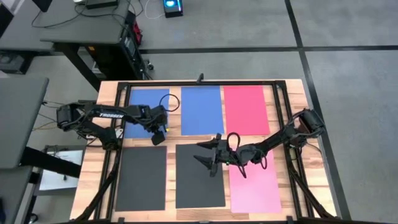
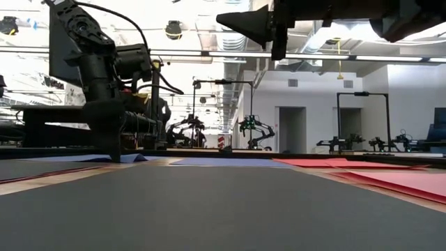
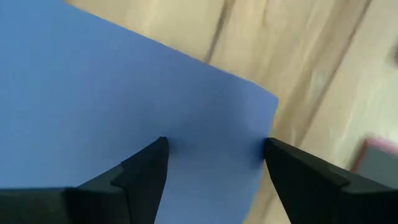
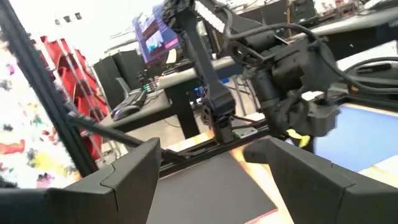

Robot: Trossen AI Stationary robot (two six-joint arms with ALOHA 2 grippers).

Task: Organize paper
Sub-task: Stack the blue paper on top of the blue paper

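Worktop (image 1: 292, 93): pale wood planks, visible grain, smooth, low sheen. Blue paper (image 1: 201, 109): thin, flat, matt, smooth; same finish on second blue sheet (image 3: 93, 93) under left hand (image 3: 214, 155). Red paper (image 1: 245, 109) and pink paper (image 1: 254, 186): matt, smooth. Dark grey paper (image 1: 199, 180): matt, faintly textured in low view. Left hand fingers (image 3: 146, 171): black, matt, hard plastic look. Right hand (image 4: 205, 155): same black matt finish. Frame rails (image 1: 186, 84) on worktop: black, metal look.
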